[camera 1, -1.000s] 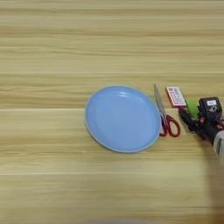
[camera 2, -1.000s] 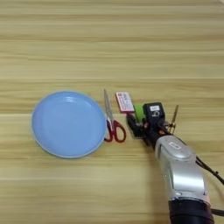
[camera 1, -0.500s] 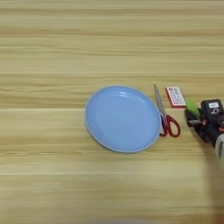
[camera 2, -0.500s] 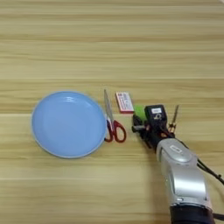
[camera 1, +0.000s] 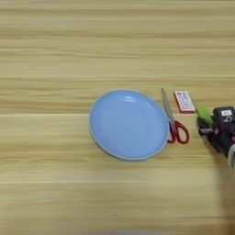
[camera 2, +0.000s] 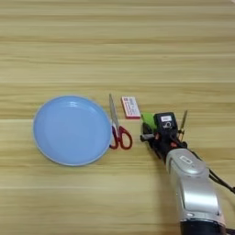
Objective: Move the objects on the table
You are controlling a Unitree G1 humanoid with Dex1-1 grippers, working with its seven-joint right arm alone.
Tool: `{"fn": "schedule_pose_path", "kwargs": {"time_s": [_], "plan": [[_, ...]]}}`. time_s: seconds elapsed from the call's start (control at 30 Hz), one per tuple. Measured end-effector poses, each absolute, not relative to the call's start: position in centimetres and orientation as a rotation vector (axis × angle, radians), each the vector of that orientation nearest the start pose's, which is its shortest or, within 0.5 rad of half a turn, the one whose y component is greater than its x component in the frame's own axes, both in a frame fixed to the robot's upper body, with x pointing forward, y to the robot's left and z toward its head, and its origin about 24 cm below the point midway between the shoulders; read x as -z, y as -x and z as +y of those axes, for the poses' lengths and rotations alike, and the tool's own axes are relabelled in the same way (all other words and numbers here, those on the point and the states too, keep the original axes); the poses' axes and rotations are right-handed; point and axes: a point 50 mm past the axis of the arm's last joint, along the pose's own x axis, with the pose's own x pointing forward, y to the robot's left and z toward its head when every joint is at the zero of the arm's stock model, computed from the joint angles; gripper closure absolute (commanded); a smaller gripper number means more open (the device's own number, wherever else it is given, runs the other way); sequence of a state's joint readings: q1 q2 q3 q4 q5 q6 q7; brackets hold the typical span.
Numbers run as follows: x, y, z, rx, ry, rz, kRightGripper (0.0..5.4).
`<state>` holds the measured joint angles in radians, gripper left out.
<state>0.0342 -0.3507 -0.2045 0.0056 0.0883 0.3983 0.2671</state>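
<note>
The lime-green block is seen lying on the table, partly covered by the black gripper, which is set against its 4 o'clock side. The claw is nearly shut and may be pinching the block. The white box with a red-pink label lies just beside the block, at its 10 o'clock. Red-handled scissors are placed at the box's 8 o'clock, touching the rim of the blue plate. The silver forearm is seen at 5 o'clock.

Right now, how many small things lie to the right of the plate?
3: scissors beside the plate, a white box beyond them, and a green block partly hidden by the gripper.
</note>
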Motion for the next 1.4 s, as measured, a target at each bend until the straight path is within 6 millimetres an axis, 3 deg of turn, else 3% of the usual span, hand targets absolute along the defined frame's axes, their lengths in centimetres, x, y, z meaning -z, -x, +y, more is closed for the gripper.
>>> {"fn": "schedule_pose_path", "kwargs": {"time_s": [0.7,1.4], "plan": [[-2.8,-22.5,-25.0,-0.019,0.121,0.396,4.01],[-5.2,-22.4,-24.1,-0.033,0.135,0.309,4.01]]}}
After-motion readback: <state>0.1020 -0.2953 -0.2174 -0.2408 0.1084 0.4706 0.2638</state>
